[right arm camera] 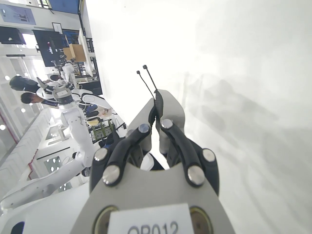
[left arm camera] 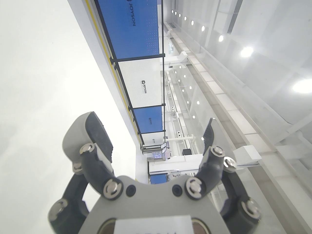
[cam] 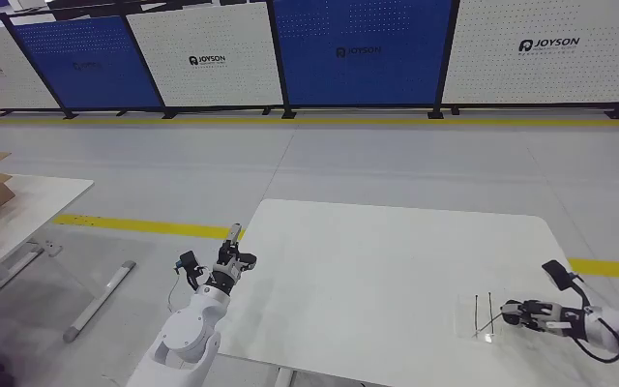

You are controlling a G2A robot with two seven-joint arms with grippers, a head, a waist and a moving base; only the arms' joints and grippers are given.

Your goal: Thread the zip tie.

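Two thin black zip ties (right arm camera: 146, 81) run side by side over the white table (right arm camera: 195, 25), their square heads pointing away from my right gripper (right arm camera: 156, 96). That gripper's fingers are pressed shut, and they hold a separate thin strand that slants across the ties. From above, the ties (cam: 484, 312) lie near the table's front right corner with the right gripper (cam: 503, 314) at their right side. My left gripper (left arm camera: 151, 120) is open and empty, tilted up toward the room. It stands at the table's left edge (cam: 232, 235).
A faint clear sheet (cam: 464, 329) lies under the ties. The wide white table top (cam: 387, 281) stretches between the two arms. Blue and white partition panels (cam: 358, 48) stand far behind on the floor.
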